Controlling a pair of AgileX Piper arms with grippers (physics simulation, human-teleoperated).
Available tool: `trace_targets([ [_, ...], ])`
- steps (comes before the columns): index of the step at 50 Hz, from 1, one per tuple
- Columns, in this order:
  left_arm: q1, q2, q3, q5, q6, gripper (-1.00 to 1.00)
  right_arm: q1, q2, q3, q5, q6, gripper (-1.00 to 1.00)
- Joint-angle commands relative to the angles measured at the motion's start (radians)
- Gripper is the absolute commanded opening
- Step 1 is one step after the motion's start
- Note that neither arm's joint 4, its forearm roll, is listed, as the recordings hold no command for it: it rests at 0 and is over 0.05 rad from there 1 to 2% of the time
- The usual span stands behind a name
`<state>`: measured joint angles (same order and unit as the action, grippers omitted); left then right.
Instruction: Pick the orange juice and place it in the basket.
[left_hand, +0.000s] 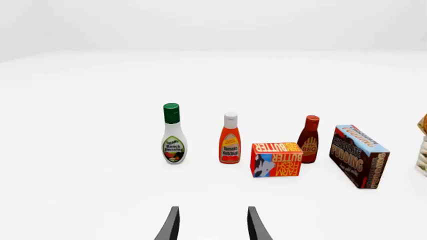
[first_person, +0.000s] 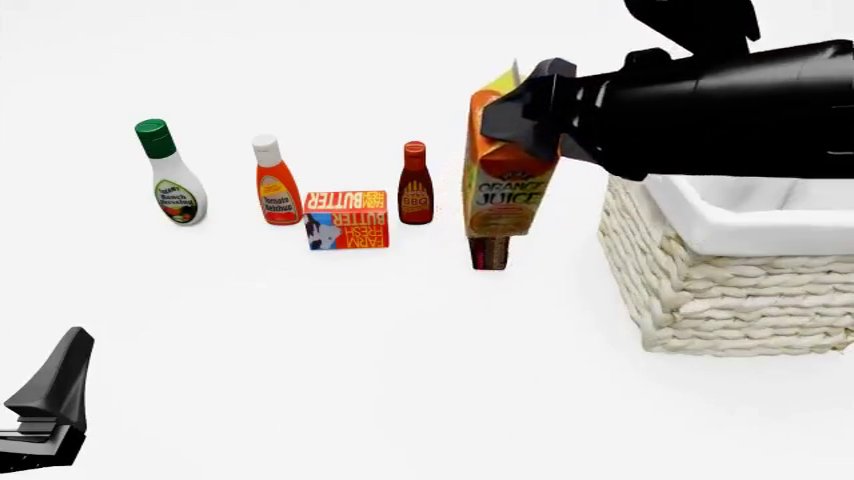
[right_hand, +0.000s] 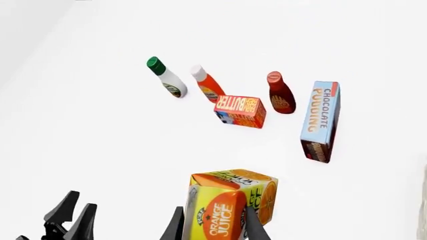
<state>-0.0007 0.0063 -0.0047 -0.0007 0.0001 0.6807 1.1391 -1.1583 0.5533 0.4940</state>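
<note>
Gripping the juice (first_person: 507, 190), the right gripper (right_hand: 215, 227) is held left of the basket (first_person: 727, 270).
The left gripper (left_hand: 212, 225) is kept open, near left.

1. The white table (first_person: 334, 350) carries everything.
2. In a row stand a ranch dressing bottle (first_person: 170, 175), ketchup bottle (first_person: 275, 182), BBQ sauce bottle (first_person: 415, 184) and butter box (first_person: 347, 220).
3. A chocolate pudding box (right_hand: 320, 120) lies nearby.
4. The wicker basket (first_person: 721, 290) sits at the right.
</note>
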Motion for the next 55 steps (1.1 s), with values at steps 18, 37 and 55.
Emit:
trace_targets([
  [18, 0.000, 0.000, 0.000, 0.000, 0.000, 1.00, -0.145, -0.075, -0.216, 0.219, -0.155, -1.00],
  [37, 0.000, 0.000, 0.000, 0.000, 0.000, 1.00, -0.271, -0.132, -0.349, 0.370, -0.280, -1.00],
  [55, 0.000, 0.000, 0.000, 0.000, 0.000, 1.00, -0.394, -0.160, -0.378, 0.410, -0.265, -1.00],
])
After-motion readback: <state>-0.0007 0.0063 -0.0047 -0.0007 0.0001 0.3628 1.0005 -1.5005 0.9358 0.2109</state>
